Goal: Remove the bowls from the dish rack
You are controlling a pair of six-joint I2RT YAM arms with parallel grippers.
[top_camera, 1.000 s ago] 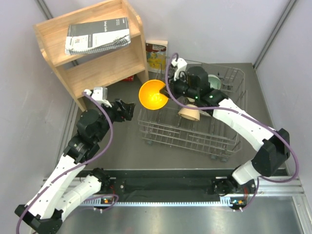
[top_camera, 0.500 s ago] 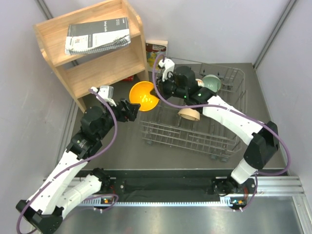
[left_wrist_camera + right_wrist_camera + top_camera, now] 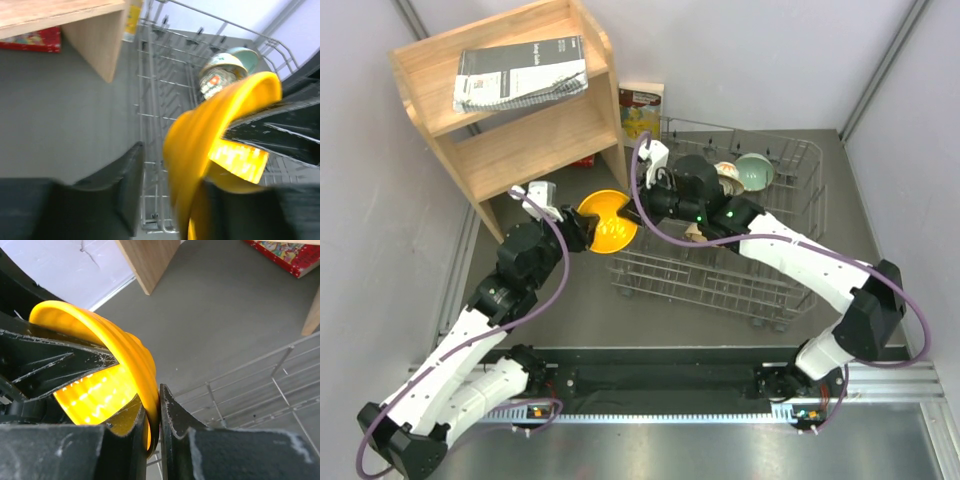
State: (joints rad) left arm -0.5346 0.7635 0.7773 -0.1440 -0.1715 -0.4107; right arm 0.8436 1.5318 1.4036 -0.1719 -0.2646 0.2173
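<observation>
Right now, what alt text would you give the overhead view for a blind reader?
The right hand pinches the rim of an orange-yellow bowl at the left edge of a wire dish rack, while the left hand, closing, is at the bowl's other side. A teal bowl and a floral bowl sit at the rack's far end; a wooden shelf stands far left.

The orange-yellow bowl (image 3: 601, 223) hangs tilted beside the dish rack (image 3: 720, 285).

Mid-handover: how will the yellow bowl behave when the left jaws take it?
The yellow bowl looks rigid and glossy, so probably slippery in a rim pinch. Held on edge by the right gripper, it may pivot.
</observation>
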